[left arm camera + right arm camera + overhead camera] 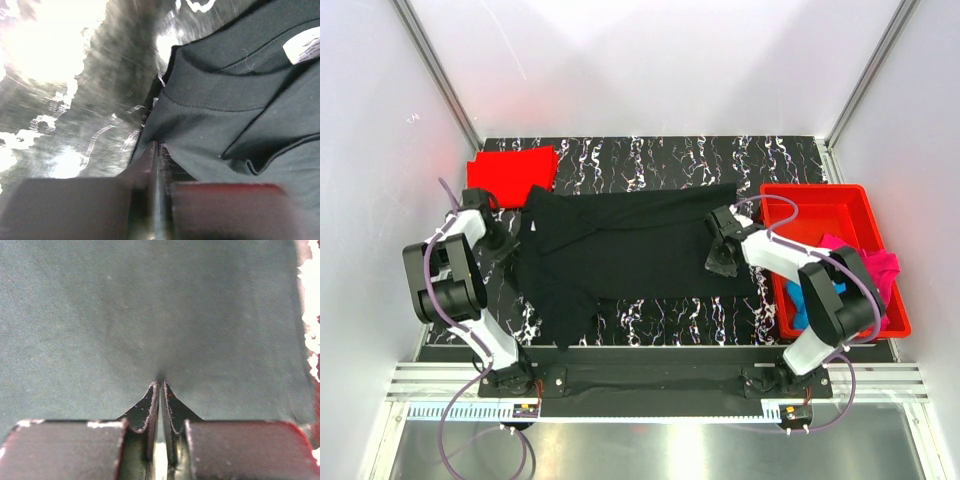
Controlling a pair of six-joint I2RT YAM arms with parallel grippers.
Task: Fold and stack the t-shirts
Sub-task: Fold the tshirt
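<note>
A black t-shirt lies spread across the middle of the marbled table, one sleeve trailing toward the front left. My left gripper is at its left edge, next to the collar. In the left wrist view that gripper is shut, with the shirt's cloth caught at the tips. My right gripper is low over the shirt's right part. Up close, the right gripper is shut, its tips pinching a small pucker of black cloth. A red t-shirt lies folded at the back left.
A red plastic bin stands at the right edge, holding a magenta t-shirt and a blue t-shirt. White walls close in the table on three sides. A white label shows inside the black shirt's collar.
</note>
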